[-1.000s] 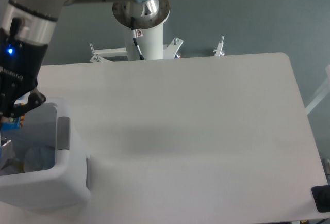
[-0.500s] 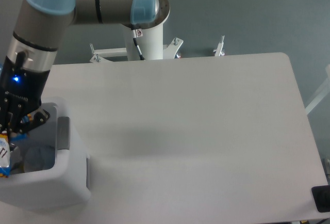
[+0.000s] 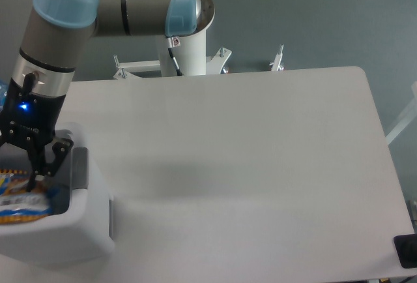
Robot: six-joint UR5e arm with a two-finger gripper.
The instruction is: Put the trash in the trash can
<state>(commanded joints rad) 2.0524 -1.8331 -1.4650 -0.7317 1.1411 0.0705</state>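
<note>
The desk [image 3: 260,139] is big, white and smooth, with round corners. It fills most of the picture. A white trash can [image 3: 78,231] with thick walls sits on it at the lower left. A small black thing [image 3: 406,250] shows at the lower right edge.

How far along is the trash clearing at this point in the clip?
Nearly finished, it seems. The snack packet lies inside the trash can, and no litter shows on the table. The gripper hangs over the can's opening, its jaws apparently apart and empty. Only retracting looks left; the bottle and wrapper cannot be seen.
</note>
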